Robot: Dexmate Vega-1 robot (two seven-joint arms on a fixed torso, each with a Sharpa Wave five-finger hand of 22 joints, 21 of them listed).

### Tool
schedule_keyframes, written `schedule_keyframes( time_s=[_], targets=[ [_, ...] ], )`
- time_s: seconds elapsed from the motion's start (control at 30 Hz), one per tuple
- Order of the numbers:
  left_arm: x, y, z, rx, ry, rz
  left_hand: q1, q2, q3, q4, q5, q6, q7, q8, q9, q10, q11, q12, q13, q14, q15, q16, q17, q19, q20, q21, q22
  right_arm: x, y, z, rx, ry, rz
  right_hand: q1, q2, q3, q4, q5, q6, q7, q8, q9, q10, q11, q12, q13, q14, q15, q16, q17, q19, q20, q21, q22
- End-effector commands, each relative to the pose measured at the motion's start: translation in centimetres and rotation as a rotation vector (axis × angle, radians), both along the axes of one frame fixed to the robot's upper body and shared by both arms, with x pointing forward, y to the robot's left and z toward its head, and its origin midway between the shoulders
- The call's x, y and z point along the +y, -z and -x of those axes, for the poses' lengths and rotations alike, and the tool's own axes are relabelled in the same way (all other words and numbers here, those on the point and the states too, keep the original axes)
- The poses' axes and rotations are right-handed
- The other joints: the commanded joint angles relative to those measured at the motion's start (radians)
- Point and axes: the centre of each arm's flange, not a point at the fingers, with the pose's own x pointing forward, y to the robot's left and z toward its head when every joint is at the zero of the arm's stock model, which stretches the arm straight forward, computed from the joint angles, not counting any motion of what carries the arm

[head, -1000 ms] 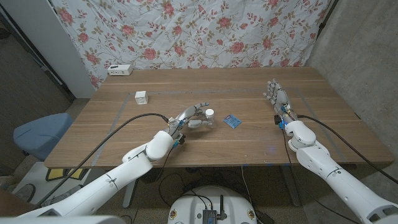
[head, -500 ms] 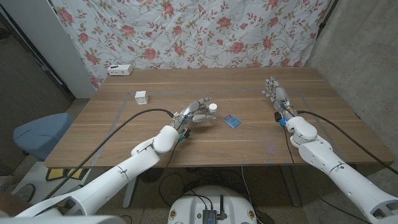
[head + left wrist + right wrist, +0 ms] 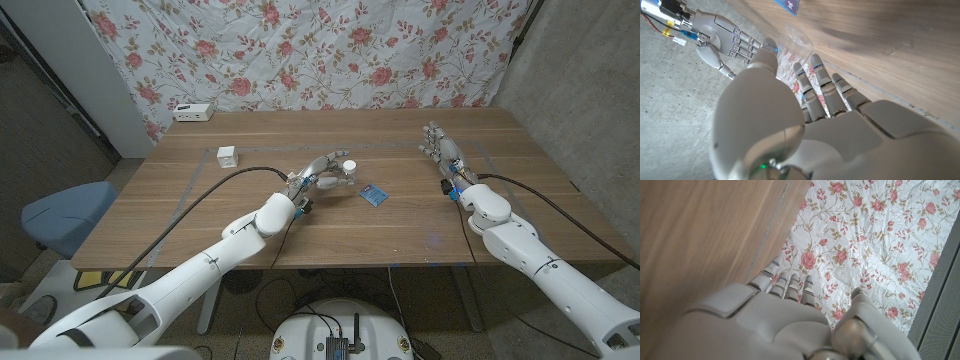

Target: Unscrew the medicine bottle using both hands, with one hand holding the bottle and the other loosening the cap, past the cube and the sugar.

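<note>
I have the left hand (image 3: pixel 322 176) wrapped around the medicine bottle (image 3: pixel 346 170), which sits on the worktop (image 3: pixel 200 215) near its middle. From the head view the bottle is a small clear cylinder with a white round cap on top, fingers curled round its body. The left wrist view adds detail: the bottle (image 3: pixel 792 42) looks transparent and smooth, its wall letting the floral cloth behind show through, pinned between the thumb and the ribbed grey fingers (image 3: pixel 822 82).

The right hand (image 3: pixel 443 153) stands at the right side of the worktop, well apart from the bottle, fingers straight and apart, holding nothing. It also appears in the left wrist view (image 3: pixel 720 40) as a grey jointed shape with loose coloured wires at its wrist. In the right wrist view the hand (image 3: pixel 785 325) shows a smooth pale shell and segmented fingers against the cloth.

A flat blue sugar packet (image 3: pixel 373 195), square with small print, lies just beside the bottle on the right-hand side. A small white cube (image 3: pixel 228 156) sits well to the left. The worktop is brown wood with long straight grain. A white power strip (image 3: pixel 193 111) rests at the far left corner. A rose-print cloth (image 3: pixel 330 50) hangs behind, slightly creased.
</note>
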Motion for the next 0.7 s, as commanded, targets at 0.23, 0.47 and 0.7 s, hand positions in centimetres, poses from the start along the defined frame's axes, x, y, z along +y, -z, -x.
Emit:
schedule_keyframes(
  time_s=[0.23, 0.47, 0.7],
  targets=[
    [-2.1, -1.1, -1.4, -0.012, 0.069, -0.004, -0.004, 0.013, 0.007, 0.002, -0.002, 0.013, -0.001, -0.005, 0.002, 0.018, -0.004, 0.006, 0.006, 0.016, -0.135, -0.003, 0.000, 0.009, -0.150, -0.003, 0.000, 0.7, -1.8, 0.6, -0.016, 0.021, 0.117, 0.026, -0.011, 0.003, -0.022, 0.007, 0.031, 0.005, 0.008, 0.004, 0.008, 0.000, 0.004, 0.003, 0.013, -0.012, 0.002, 0.000, 0.014, -0.034, 0.003, 0.001],
    [-2.5, -1.3, -1.9, -0.003, 0.088, -0.016, -0.006, 0.012, 0.008, 0.002, -0.003, 0.013, -0.001, -0.006, 0.002, 0.021, -0.001, 0.005, 0.006, 0.019, -0.135, -0.004, 0.000, 0.009, -0.149, -0.004, 0.000, 1.2, -2.7, 1.0, -0.010, 0.044, 0.195, 0.041, -0.018, 0.004, -0.036, 0.007, 0.043, 0.007, 0.011, 0.004, 0.008, -0.004, 0.004, 0.003, 0.014, -0.012, 0.001, -0.002, 0.016, -0.033, 0.003, 0.001],
    [-2.9, -1.4, -2.4, -0.006, 0.102, -0.013, -0.008, 0.014, 0.010, 0.003, -0.003, 0.014, 0.000, -0.006, 0.002, 0.024, -0.002, 0.005, 0.006, 0.023, -0.134, -0.004, 0.000, 0.010, -0.148, -0.005, 0.000, 1.7, -3.5, 1.6, -0.014, 0.073, 0.276, 0.065, -0.025, 0.009, -0.056, 0.006, 0.070, 0.006, 0.019, 0.005, 0.010, -0.005, 0.004, 0.003, 0.015, -0.011, 0.001, -0.003, 0.017, -0.033, 0.002, 0.001]
  ],
)
